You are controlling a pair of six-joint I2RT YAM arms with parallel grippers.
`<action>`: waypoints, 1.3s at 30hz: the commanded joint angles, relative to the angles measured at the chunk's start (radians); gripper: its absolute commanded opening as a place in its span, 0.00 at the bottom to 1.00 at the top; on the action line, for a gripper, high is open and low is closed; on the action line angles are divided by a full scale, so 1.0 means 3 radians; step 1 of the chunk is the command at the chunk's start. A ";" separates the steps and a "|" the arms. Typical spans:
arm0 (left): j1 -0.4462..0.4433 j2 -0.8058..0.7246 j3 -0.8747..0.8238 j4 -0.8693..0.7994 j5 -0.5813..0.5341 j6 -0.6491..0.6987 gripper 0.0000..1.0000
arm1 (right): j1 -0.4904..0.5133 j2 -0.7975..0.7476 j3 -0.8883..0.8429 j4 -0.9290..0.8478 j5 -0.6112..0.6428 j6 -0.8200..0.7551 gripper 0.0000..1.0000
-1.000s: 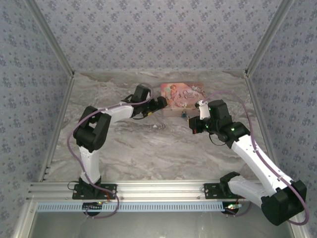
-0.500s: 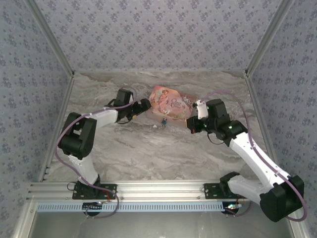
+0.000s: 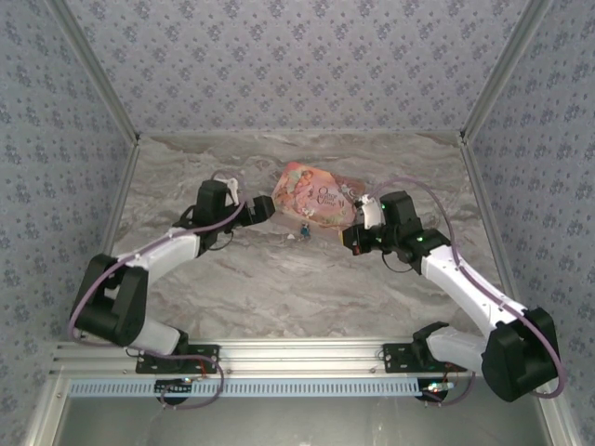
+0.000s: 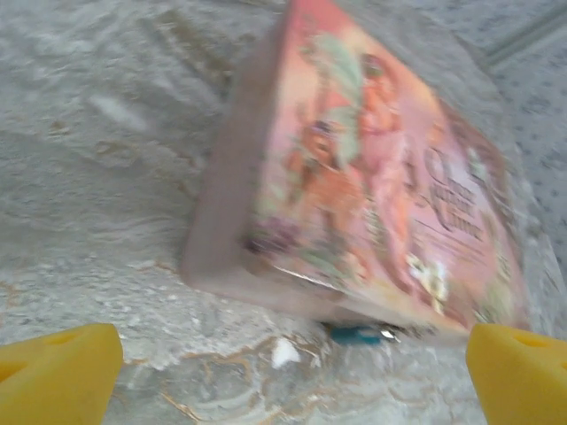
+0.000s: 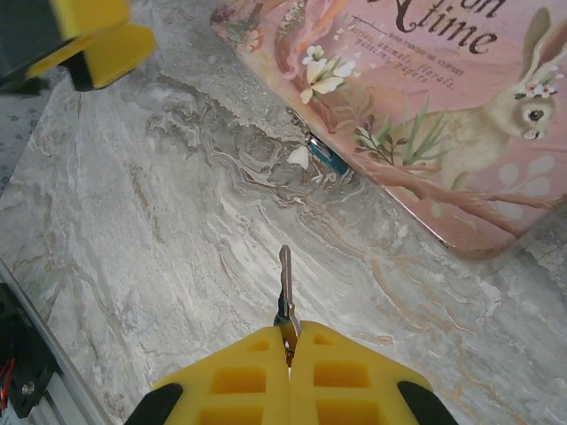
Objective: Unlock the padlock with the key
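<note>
1. Since a second ago the pink box (image 5: 443, 115) has swung round and slid leftward, and the left arm has drawn back. Your left pincer (image 3: 264, 208) now sits just beside the box's left corner, spread wide and holding nothing.
2. Your right pincer (image 5: 290, 341) is clamped on the key (image 5: 284, 279), whose blade points toward the padlock (image 5: 326, 158). The padlock lies on the surface (image 5: 177, 221), tight against the box's near edge, close to the key tip but apart from it.
3. Nothing steadies the padlock. If you push the key at it, it will likely skid away or tuck under the box.
4. You hold the key only by its head, so a slanted contact could twist it between the pads or knock it free.
5. I cannot tell where the keyhole faces, and a blind approach risks jabbing the body or the box.
</note>
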 commanded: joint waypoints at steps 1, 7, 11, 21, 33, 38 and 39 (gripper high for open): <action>-0.0290 -0.0291 -0.0217 0.0318 0.0049 0.0568 0.99 | -0.0134 0.0148 -0.0108 0.0342 -0.0230 0.0075 0.01; -0.0413 -0.0269 -0.0288 0.0199 0.0150 0.0599 1.00 | -0.0277 0.0397 -0.0164 0.0727 -0.0504 0.0108 0.01; -0.0450 0.0059 -0.0279 0.0564 0.0420 0.0582 0.99 | -0.0325 0.0573 -0.0097 0.0832 -0.0545 0.0086 0.01; -0.0472 0.0912 0.0127 0.0835 0.0943 0.0597 0.89 | -0.0392 0.1010 0.0145 0.0906 -0.0457 0.0088 0.01; -0.0518 0.1387 0.0371 0.0971 0.0948 0.0609 0.80 | -0.0390 0.1202 0.0118 0.0693 -0.0223 0.0113 0.00; -0.0517 0.1523 0.0452 0.1023 0.0937 0.0663 0.75 | -0.0367 0.1196 0.0097 0.0650 -0.0178 0.0159 0.00; -0.0519 0.1546 0.0448 0.1065 0.0938 0.0663 0.74 | -0.0354 0.1190 0.0092 0.0656 -0.0174 0.0165 0.00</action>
